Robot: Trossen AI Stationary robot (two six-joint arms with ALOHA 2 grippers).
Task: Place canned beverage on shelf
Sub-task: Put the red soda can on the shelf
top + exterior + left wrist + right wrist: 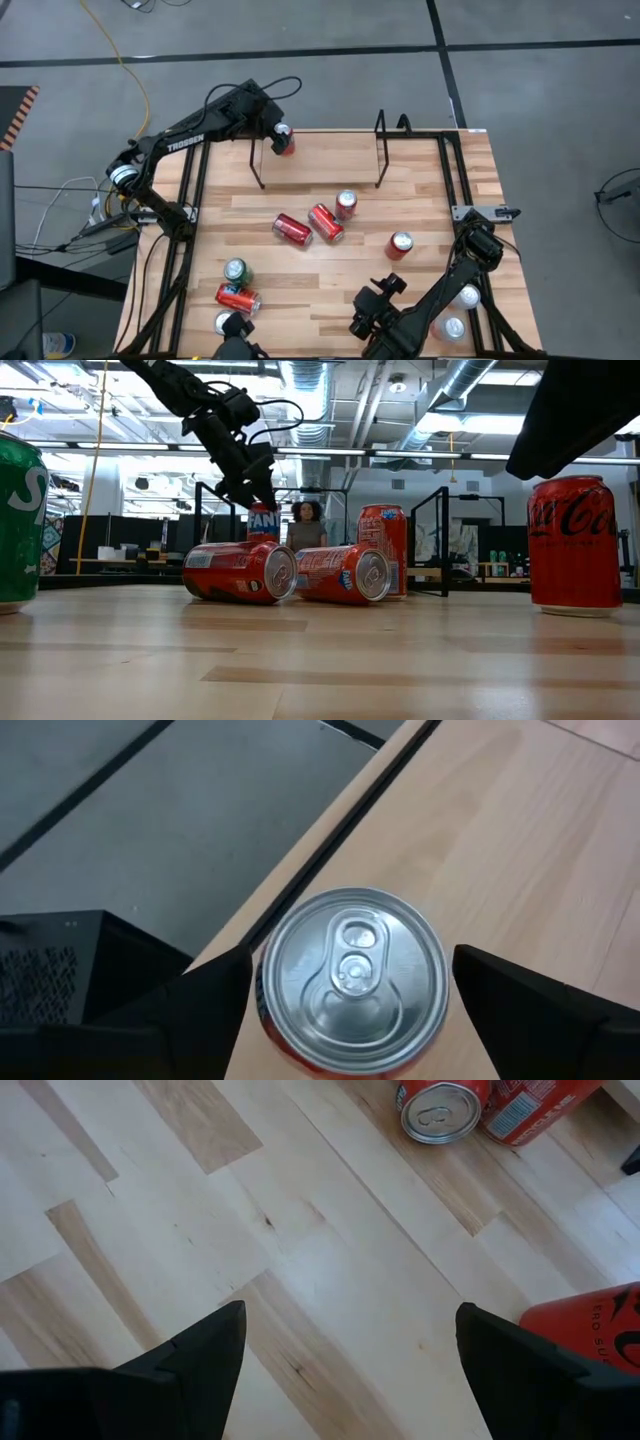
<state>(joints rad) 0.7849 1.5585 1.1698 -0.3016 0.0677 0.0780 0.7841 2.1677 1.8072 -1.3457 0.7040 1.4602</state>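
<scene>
The left hand (279, 133) is at the desk's (330, 275) far edge, near the far left corner, over an upright red Fanta can (285, 143). In the left wrist view its fingers (215, 1005) stand apart on either side of the can's silver top (352, 982), a gap showing on each side, so the hand is open around the can and not pressing it. Whether the can's base rests on the desk or on the shelf's rods cannot be made out. The can is just beside the left upright loop of the shelf (318, 150), which sits at the middle of the far edge.

Two red cans (308, 225) lie on their sides near the desk's centre, with an upright can (346, 204) just behind them and another upright red can (400, 245) toward the right. A green can (236, 271) and a lying red can (238, 297) are near the near left corner.

The right hand (362, 322) hovers near the near edge, right of centre, fingers (190, 1365) spread wide over bare wood, holding nothing. Two cans (460, 312) by the near right corner are partly hidden under the right arm.

In the low view a person (307, 526) shows far behind the desk.
</scene>
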